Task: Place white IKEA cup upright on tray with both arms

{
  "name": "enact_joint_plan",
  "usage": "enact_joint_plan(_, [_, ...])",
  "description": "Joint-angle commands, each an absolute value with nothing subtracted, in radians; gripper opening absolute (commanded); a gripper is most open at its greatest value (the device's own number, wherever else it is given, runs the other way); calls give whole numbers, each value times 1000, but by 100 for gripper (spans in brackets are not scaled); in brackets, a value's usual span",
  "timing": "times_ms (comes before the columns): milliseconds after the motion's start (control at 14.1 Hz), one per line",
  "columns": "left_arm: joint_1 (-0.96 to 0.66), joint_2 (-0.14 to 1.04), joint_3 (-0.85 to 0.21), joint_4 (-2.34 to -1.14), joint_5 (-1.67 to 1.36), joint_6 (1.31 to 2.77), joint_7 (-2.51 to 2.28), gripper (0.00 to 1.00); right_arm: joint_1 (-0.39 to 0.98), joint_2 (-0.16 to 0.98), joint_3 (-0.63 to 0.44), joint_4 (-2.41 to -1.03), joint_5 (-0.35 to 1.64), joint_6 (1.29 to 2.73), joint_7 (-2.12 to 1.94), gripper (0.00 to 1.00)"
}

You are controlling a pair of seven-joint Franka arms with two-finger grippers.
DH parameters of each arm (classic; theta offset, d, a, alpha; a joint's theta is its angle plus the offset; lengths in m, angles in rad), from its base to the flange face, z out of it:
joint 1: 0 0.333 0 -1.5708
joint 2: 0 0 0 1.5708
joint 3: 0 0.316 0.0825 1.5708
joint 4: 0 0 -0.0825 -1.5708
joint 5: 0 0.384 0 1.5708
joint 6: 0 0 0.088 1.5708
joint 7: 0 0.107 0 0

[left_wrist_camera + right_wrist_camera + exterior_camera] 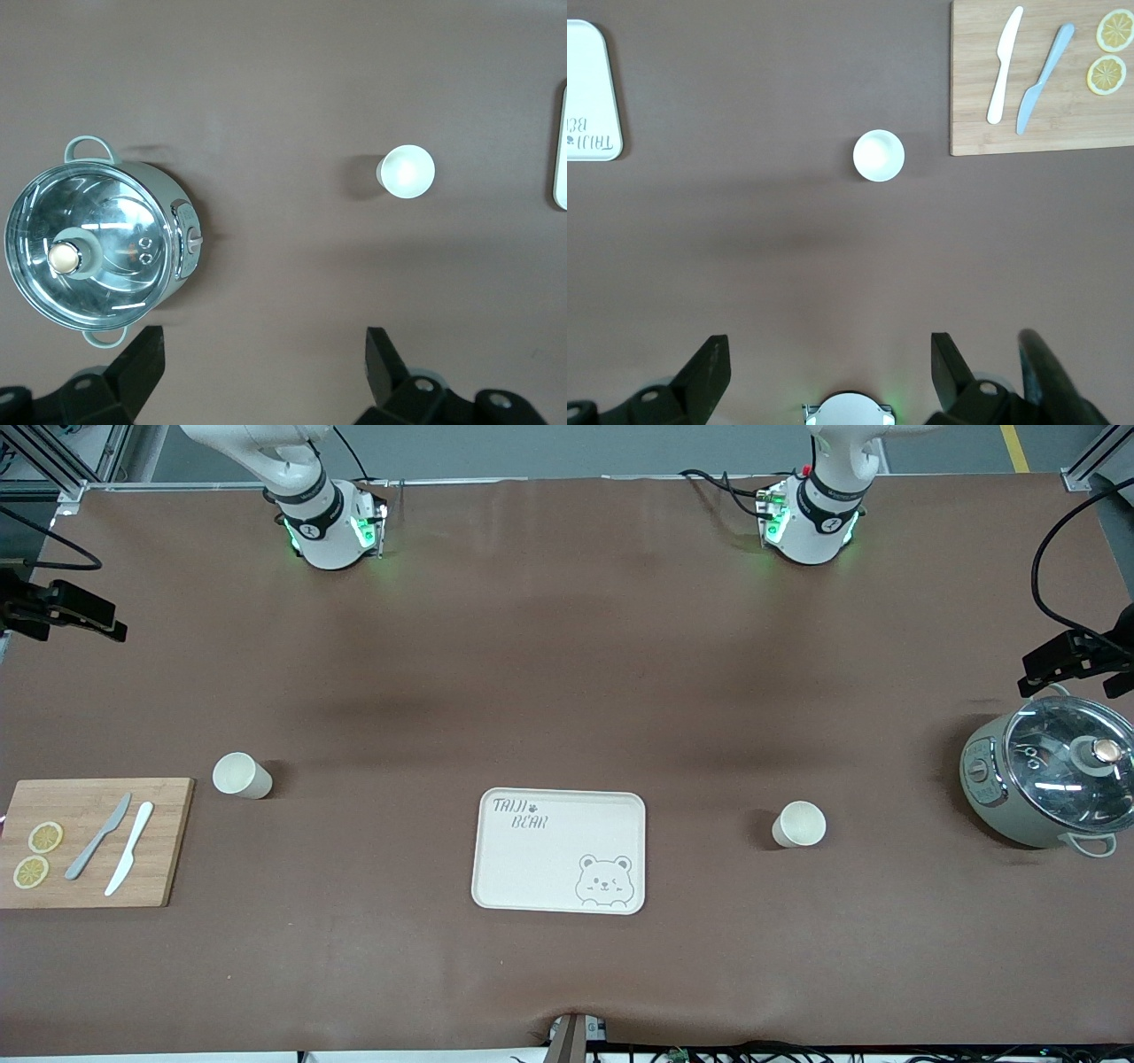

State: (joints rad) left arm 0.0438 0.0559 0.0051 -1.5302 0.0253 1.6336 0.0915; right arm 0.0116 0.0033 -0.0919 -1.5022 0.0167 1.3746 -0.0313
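Observation:
Two white cups stand mouth up on the brown table. One cup (241,774) (879,156) is toward the right arm's end, beside the bamboo board. The other cup (799,824) (407,171) is toward the left arm's end, between the tray and a pot. The cream tray (532,868) (589,88) with the bear drawing lies bare between them; the left wrist view shows only its edge (561,146). Both grippers are at the edges of the front view. My left gripper (264,354) hangs open high over bare table. My right gripper (831,359) hangs open high over the table near its base.
A bamboo cutting board (93,841) (1041,80) holds two knives and two lemon slices at the right arm's end. A grey-green pot with a glass lid (1050,779) (97,243) stands at the left arm's end. My black grippers (1076,657) stick in from both ends.

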Motion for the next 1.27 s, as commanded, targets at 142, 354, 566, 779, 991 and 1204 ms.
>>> enact_joint_plan(142, [49, 69, 3, -1494, 8, 1605, 117, 100, -8, -20, -84, -1525, 11, 1384, -20, 100])
enact_joint_plan(354, [45, 75, 2, -1493, 8, 1605, 115, 100, -9, -20, -84, -1523, 11, 1381, -20, 100])
enact_joint_plan(566, [44, 77, 2, -1493, 8, 1605, 117, 100, -8, -17, -84, -1520, 9, 1381, -20, 100])
enact_joint_plan(779, [55, 84, -2, -1494, -21, 1605, 118, 100, -11, -6, -84, -1514, 11, 1382, -20, 100])
enact_joint_plan(991, [52, 92, 5, -1496, -55, 1603, 114, 100, -11, 2, -84, -1506, 9, 1378, -20, 100])
enact_joint_plan(1204, [35, 97, -3, -1502, -28, 1594, 42, 100, -11, 2, -84, -1503, 11, 1378, -20, 100])
